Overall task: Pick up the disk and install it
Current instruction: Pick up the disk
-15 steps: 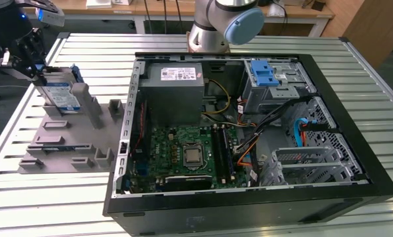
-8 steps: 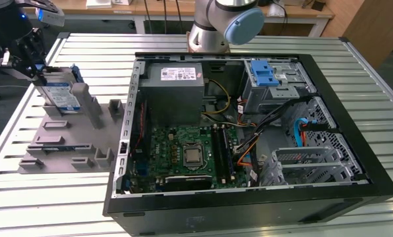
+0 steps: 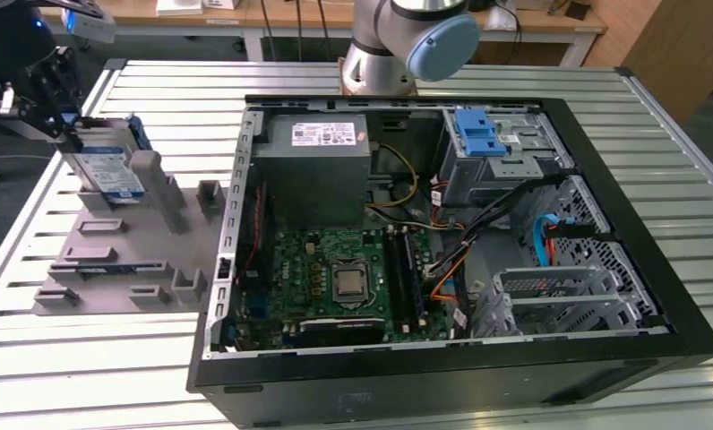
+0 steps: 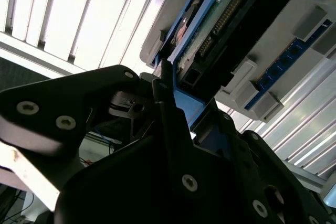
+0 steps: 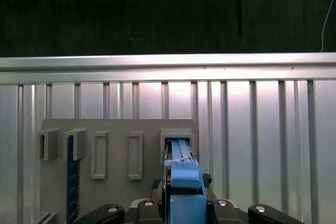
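Observation:
The disk (image 3: 108,170), a silver drive with a blue-and-white label in a blue carrier, stands upright and a little tilted at the far end of the grey holder rack (image 3: 130,260), at the exterior view's left. My gripper (image 3: 60,121) is at its upper edge, shut on the blue carrier. In the first wrist view the carrier's blue edge of the disk (image 5: 184,174) sits between the jaws, just over a slot of the rack (image 5: 115,129). The second wrist view shows the disk's underside (image 4: 220,19) with a black finger (image 4: 164,95) against the carrier.
An open black computer case (image 3: 596,170) lies to the exterior view's right of the rack, with a motherboard (image 3: 345,273), a grey power supply (image 3: 314,170) and a drive bay with a blue latch (image 3: 476,134). The arm's base (image 3: 392,54) stands behind it. All rests on a slatted metal table (image 3: 94,358).

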`<state>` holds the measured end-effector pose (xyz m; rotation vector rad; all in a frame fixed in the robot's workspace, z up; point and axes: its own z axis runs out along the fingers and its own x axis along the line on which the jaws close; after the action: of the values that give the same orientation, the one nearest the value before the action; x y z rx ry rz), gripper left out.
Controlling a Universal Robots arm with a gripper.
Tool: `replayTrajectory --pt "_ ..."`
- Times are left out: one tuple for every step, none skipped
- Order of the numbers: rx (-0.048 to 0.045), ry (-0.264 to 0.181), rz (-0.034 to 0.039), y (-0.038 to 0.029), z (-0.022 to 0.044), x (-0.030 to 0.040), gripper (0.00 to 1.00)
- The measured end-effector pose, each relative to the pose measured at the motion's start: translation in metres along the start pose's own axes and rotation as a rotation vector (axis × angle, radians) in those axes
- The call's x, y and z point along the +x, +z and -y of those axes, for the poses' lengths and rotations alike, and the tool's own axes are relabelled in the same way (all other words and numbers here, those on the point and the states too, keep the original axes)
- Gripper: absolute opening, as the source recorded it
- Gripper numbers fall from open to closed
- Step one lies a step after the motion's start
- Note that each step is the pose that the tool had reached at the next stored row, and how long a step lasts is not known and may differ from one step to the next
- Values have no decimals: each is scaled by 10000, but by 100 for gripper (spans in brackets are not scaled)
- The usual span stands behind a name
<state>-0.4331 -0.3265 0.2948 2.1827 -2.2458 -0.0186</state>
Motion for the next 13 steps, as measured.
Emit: replayTrajectory --pt "0 0 0 -7 0 0 36" --pt "1 0 0 -13 0 0 36" --pt "1 0 0 -21 0 0 36" --pt "1 -1 0 -28 0 0 36" --pt "2 -1 1 -31 0 0 36" --pt "4 -1 1 -30 0 0 36" --pt "4 -1 2 -31 0 0 36" --pt "3 -1 1 -32 0 0 36" --pt "1 0 0 -33 0 0 36" --pt "2 0 0 -33 0 0 36" --pt "2 0 0 -34 0 0 36" --pt "1 0 0 -35 0 0 36" --pt "1 0 0 -35 0 0 36"
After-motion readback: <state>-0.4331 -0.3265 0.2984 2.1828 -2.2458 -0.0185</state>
